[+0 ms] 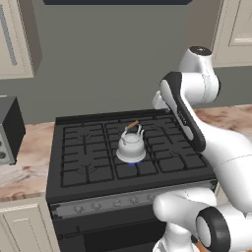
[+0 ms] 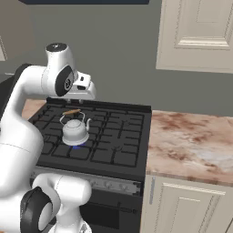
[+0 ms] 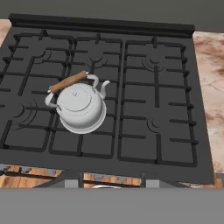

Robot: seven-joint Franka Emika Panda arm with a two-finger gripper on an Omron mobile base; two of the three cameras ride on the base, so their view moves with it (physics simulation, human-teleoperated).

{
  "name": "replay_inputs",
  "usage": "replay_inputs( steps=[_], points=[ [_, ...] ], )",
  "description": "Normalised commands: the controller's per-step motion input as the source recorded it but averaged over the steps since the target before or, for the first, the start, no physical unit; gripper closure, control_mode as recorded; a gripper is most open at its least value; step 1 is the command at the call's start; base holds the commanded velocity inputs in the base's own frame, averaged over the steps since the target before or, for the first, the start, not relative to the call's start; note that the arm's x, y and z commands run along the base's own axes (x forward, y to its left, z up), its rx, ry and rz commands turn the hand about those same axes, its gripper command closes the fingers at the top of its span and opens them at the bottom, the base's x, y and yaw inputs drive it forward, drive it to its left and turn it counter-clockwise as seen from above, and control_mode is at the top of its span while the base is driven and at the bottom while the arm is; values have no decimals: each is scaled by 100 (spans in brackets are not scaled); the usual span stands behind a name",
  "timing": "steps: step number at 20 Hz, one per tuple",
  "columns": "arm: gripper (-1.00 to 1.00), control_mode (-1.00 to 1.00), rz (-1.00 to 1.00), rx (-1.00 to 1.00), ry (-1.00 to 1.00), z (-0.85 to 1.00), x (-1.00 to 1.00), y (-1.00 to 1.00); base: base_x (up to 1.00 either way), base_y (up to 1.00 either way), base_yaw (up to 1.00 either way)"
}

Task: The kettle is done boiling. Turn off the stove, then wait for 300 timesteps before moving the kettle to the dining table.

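The silver-grey kettle (image 1: 131, 146) (image 2: 75, 129) (image 3: 81, 109) stands upright on a front-centre burner of the black stove (image 1: 93, 170) (image 2: 120, 141) (image 3: 166, 109). A small blue flame shows under it. Its wooden handle bar points to the back right. My gripper (image 3: 111, 183) hovers high above the stove's front edge and looks down on the grates. Its tips stand apart with nothing between them, well clear of the kettle. The grey knob strip (image 1: 118, 202) (image 2: 109, 183) runs along the stove's front. The dining table is out of view.
A marbled counter (image 2: 191, 141) over cream cabinets lies to the right of the stove. Another stretch of counter (image 1: 24, 170) lies to the left, with a dark appliance (image 1: 7, 130) on it. Cream wall cabinets (image 2: 200, 32) hang above.
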Motion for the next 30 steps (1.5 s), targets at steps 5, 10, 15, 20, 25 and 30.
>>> replay_inputs(
  steps=[5, 10, 15, 20, 25, 30],
  points=[
    [-100, -100, 0, 0, -2, 0, -2, 0, 0, 0, 0],
    [-100, -100, 0, 0, 0, 0, 0, 0, 0, 0, 0],
    [-100, -100, 0, 0, 0, 0, 0, 0, 0, 0, 0],
    [-100, 100, 0, 2, -2, -2, 0, -6, 0, -6, 0],
    [-100, 100, 0, 0, 0, 0, 0, 0, 0, -47, 0],
    [-100, 100, 0, 0, 0, 0, 0, 0, 0, -44, 0]
  ],
)
